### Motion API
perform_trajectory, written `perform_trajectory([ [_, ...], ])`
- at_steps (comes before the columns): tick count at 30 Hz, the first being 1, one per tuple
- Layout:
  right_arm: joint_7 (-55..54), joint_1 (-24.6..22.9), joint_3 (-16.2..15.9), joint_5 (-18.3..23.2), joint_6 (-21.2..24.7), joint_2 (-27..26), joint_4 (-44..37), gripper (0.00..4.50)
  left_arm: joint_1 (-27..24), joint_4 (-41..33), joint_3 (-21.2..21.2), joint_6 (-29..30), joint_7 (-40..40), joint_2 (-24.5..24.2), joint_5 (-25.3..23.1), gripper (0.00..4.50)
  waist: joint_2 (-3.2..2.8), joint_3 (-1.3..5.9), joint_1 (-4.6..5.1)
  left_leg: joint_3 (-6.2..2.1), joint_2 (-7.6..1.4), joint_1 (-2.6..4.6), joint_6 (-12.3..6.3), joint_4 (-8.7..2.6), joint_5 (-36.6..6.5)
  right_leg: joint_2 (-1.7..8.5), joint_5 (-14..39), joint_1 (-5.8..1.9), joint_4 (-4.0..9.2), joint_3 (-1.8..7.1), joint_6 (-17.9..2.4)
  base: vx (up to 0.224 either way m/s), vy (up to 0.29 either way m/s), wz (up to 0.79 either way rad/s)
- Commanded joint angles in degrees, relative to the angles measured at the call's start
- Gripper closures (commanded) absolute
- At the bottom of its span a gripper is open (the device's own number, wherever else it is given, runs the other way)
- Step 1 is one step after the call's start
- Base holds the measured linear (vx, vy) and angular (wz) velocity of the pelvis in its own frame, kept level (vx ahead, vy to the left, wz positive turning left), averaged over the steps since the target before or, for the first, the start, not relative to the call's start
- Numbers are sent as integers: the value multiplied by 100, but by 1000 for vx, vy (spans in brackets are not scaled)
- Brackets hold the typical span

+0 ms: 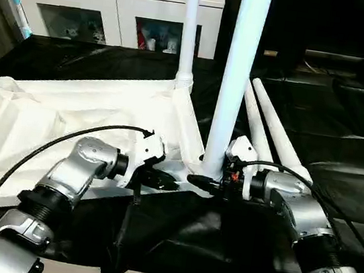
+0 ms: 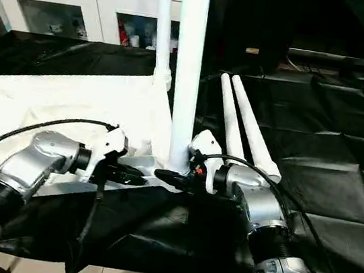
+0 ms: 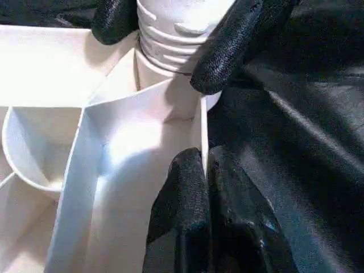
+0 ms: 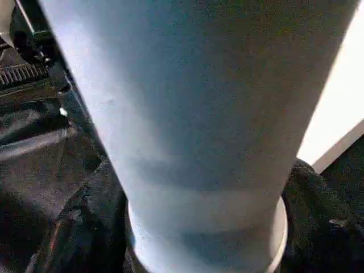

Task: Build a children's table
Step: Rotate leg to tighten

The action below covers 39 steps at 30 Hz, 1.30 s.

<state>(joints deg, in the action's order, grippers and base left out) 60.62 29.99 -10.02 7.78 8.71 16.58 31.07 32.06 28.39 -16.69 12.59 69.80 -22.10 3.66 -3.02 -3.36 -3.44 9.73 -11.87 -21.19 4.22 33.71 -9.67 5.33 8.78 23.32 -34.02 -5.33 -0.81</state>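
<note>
Black fingers of the right hand (image 1: pixel 211 180) stand on either side of the near leg (image 1: pixel 237 83), right at its threaded foot, where the left wrist view shows them flanking the ridged end; whether they pinch the tube or merely bracket it, I cannot tell. The left hand (image 1: pixel 162 180), its fingers closed on the thin edge wall of the table top, rests at 9 o'clock of that leg, its tips just beside the corner socket (image 3: pixel 170 74).

The top lies upside down on the black-covered surface (image 1: pixel 345 132). A second leg (image 1: pixel 189 29) stands upright in the far corner socket at 12 o'clock, and two loose legs (image 1: pixel 271 132) lie at 2 o'clock on the sheet.

The step in hand looks like seating this leg. To do it well, keep the tube plumb over the socket, let the left hand pin the top so it cannot skate, and turn without tilting, lest the thread cross.
</note>
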Motion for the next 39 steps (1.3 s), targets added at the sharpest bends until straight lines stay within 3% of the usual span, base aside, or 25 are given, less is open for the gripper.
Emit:
perform_trajectory([
  [1,-116,-29,36,12,120,-3,-76,159,59,-96,26,10,53,7,64,450,29,429,8,7,-99,47,-220,-394,-1577,252,1651,-314,405,248,-1229,0,0,0],
  [3,-1405,129,169,-386,-93,-399,522,165,282,281,154,130,-729,317,-109,450,36,418,23,10,-89,43,-192,-395,-1590,255,1723,-303,412,247,-1223,0,0,0],
  [4,-1405,129,169,-386,-93,-399,522,168,282,281,154,130,-729,317,-109,450,24,392,49,7,-73,56,-96,-401,-1661,262,1983,-276,448,241,-1166,0,0,0],
  [5,-1859,205,225,-483,-86,-521,743,170,374,420,197,136,-976,428,-144,450,44,400,65,-9,-69,68,-38,-409,-1758,271,2235,-296,464,231,-1071,0,0,0],
  [10,-3803,564,708,-384,186,-1259,1605,172,902,1170,403,168,-2404,1153,-318,450,29,389,151,-24,-51,91,58,-409,-1910,259,2461,-255,509,228,-965,0,0,0],
  [11,-4010,617,760,-359,213,-1344,1693,172,963,1242,435,177,-2572,1254,-318,450,6,400,158,-28,-37,88,50,-400,-1946,258,2405,-272,505,221,-951,0,0,0],
  [13,-4211,720,748,-409,121,-1516,1850,172,1063,1352,444,170,-2757,1457,-326,450,23,399,163,-17,-25,69,-14,-391,-1933,260,2373,-281,519,218,-949,0,0,0],
  [15,-4205,787,702,-462,-5,-1617,1922,172,1090,1374,403,130,-2748,1562,-333,450,5,414,148,-12,-26,59,-90,-390,-1844,264,2269,-290,514,222,-956,0,0,0],
  [17,-4124,913,729,-450,-204,-1749,2029,116,1114,1414,333,24,-2658,1690,-338,450,15,425,154,-2,-29,43,-157,-382,-1767,256,2044,-295,496,223,-1035,0,0,0],
  [22,-3686,977,738,-377,-264,-1628,1972,59,979,1288,233,-138,-2289,1604,-303,450,15,412,159,-6,-36,43,-214,-394,-1879,256,2130,-308,500,212,-1060,0,0,0],
  [26,-2665,809,471,-333,-296,-1261,1587,59,737,995,120,-229,-1687,1335,-193,450,23,430,139,-9,-65,24,-290,-397,-1758,259,1842,-335,461,224,-1135,0,0,0],
  [27,-2378,743,403,-301,-284,-1155,1452,59,689,928,99,-219,-1568,1268,-174,450,52,434,147,9,-57,7,-347,-384,-1648,259,1694,-340,448,231,-1186,0,0,0],
  [29,-2072,653,321,-275,-283,-1006,1278,59,627,837,80,-211,-1395,1178,-135,450,36,444,118,18,-68,6,-412,-369,-1450,262,1494,-347,416,234,-1272,0,0,0],
  [33,-948,378,167,-144,-269,-393,742,59,369,458,-32,-92,-495,718,-11,450,32,436,82,27,-93,8,-468,-371,-1432,251,1520,-341,411,230,-1298,0,0,0],
  [39,-224,159,85,-81,-130,78,259,59,183,162,-71,49,136,314,87,450,5,403,33,18,-111,64,-300,-411,-1814,249,2035,-295,461,242,-1157,0,0,0],
])
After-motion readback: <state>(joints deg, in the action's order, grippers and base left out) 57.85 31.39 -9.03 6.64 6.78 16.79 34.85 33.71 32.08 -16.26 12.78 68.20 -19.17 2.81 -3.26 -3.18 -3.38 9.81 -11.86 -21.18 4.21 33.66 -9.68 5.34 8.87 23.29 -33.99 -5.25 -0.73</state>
